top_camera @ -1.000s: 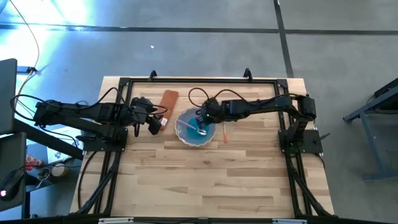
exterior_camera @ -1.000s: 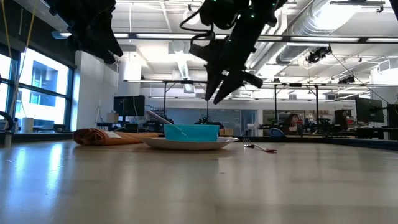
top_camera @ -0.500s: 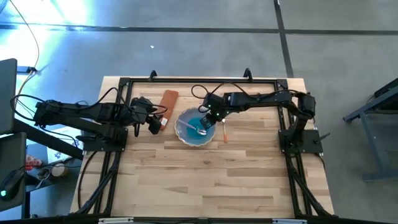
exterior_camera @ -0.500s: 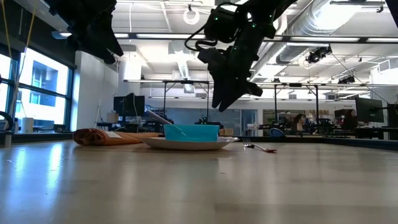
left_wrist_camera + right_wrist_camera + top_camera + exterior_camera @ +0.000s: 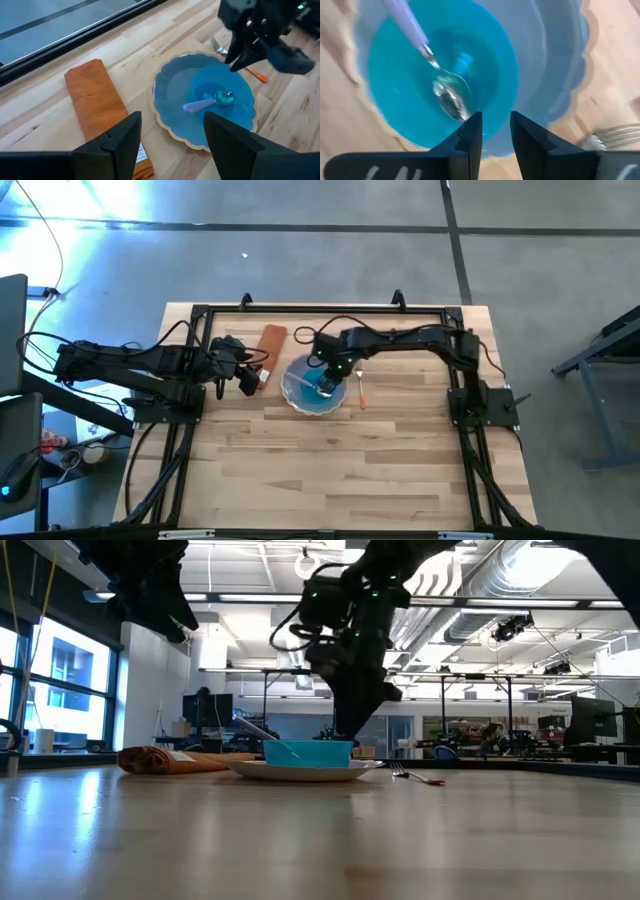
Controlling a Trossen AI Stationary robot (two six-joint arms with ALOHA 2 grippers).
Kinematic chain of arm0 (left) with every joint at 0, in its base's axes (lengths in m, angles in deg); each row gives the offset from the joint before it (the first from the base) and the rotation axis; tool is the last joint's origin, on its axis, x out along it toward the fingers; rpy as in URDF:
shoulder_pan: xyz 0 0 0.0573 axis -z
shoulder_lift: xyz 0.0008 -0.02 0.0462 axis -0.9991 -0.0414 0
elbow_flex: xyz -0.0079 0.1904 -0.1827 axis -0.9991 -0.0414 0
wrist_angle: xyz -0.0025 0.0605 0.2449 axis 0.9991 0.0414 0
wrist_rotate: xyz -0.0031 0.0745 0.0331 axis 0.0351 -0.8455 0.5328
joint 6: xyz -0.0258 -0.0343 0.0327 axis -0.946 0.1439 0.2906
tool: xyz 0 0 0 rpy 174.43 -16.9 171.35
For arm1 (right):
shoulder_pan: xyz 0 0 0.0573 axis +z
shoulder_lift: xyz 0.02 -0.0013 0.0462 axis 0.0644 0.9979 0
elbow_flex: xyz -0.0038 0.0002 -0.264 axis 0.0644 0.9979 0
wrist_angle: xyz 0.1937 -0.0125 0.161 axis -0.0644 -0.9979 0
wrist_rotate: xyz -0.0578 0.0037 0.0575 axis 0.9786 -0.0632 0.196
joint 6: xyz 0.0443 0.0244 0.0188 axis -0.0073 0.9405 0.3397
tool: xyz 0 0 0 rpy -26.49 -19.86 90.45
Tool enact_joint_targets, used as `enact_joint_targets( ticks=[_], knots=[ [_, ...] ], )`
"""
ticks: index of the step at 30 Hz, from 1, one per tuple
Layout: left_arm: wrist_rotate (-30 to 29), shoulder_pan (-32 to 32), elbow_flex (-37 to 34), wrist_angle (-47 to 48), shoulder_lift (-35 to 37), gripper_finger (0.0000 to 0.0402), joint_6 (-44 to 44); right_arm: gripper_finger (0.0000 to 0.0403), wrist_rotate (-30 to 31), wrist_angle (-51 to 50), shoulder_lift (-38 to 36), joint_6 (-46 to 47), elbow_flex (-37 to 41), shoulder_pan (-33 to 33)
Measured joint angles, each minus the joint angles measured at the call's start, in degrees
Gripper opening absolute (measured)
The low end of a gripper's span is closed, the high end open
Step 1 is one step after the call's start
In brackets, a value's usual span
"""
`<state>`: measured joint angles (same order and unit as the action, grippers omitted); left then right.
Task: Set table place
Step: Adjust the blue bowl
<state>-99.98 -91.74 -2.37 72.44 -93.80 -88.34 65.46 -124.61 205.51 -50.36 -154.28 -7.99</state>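
A light-blue scalloped plate (image 5: 290, 396) lies on the wooden table (image 5: 350, 470). A blue bowl (image 5: 240, 115) stands on it, and a lilac-handled spoon (image 5: 445, 95) lies inside the bowl. My right gripper (image 5: 496, 120) points down over the bowl's right rim (image 5: 492, 131). Its fingers are a narrow gap apart, one over the bowl's inside and one outside. It also shows in the high view (image 5: 326, 378) and the low view (image 5: 345, 735). My left gripper (image 5: 172, 125) is open and empty, raised to the left of the plate (image 5: 248, 380). My right gripper stands astride the bowl's rim from above. I cannot tell whether its fingers touch the bowl.
A folded orange napkin (image 5: 272, 340) lies at the plate's far left. It also shows in the left wrist view (image 5: 95, 100). A fork with an orange handle (image 5: 360, 392) lies just right of the plate. The near half of the table is bare wood.
My right gripper has come down from well above the bowl to its rim. It first shifted a little toward the table's right edge, then back to the left. The bowl, the plate and the spoon have stayed in place.
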Motion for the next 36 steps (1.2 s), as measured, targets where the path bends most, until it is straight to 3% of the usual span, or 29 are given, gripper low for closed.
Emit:
enact_joint_targets(
  ticks=[4,14,20,31,36],
  knots=[
    [0.0,0.0,0.0,0.0,0.0,0.0205,0.0,0.0090,1.2,-6.8,5.1,-4.1,-6.5,0.0],
    [0.0,0.0,0.0,0.0,0.0,0.0205,0.0,0.0080,0.0,-9.6,13.1,-7.5,-16.3,0.0],
    [0.1,0.0,0.0,0.1,0.0,0.0205,0.0,0.0009,1.3,-10.5,12.9,-7.2,-16.6,-0.3],
    [0.1,0.0,0.0,0.1,0.0,0.0205,0.0,0.0002,1.4,-10.5,12.7,-5.8,-16.6,-1.8],
    [0.1,0.0,0.0,0.1,0.0,0.0205,-0.1,0.0001,-1.6,-9.2,12.7,-5.1,-16.6,-2.3]
  ],
)
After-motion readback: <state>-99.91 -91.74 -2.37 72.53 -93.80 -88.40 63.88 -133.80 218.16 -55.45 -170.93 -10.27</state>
